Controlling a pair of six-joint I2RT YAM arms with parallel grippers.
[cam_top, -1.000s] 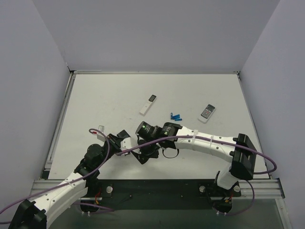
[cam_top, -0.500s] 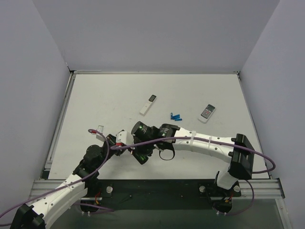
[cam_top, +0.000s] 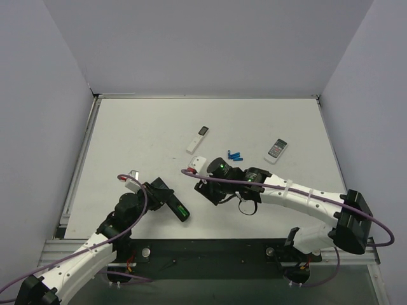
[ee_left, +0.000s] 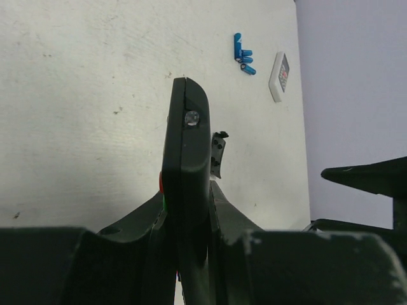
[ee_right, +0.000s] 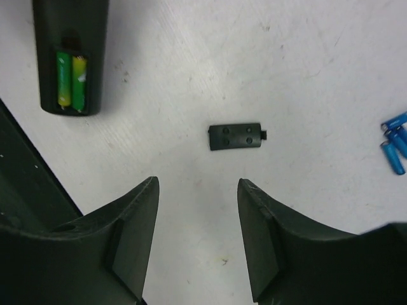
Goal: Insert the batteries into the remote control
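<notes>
My left gripper (ee_left: 186, 194) is shut on the long black remote control (ee_left: 186, 133), holding it on its edge just above the table. From above, the remote control (cam_top: 170, 202) points down-right out of the left gripper (cam_top: 156, 190). Two green batteries (ee_right: 71, 82) lie side by side in the open compartment of the remote control (ee_right: 70, 32); they show as a green spot (cam_top: 183, 211) in the top view. My right gripper (ee_right: 198, 184) is open and holds nothing, over bare table to the right of the remote, as the top view of the right gripper (cam_top: 212, 194) also shows.
A small black battery cover (ee_right: 235, 136) lies flat just beyond my right fingertips. Several blue cells (cam_top: 235, 155) lie mid-table. Behind them lies a white stick remote (cam_top: 198, 139), and a short white remote (cam_top: 276, 150) lies to their right. Walls close in the table.
My right gripper has pulled away to the right from the remote and opened. The remote in the left gripper is now uncovered, with the green batteries showing in it.
</notes>
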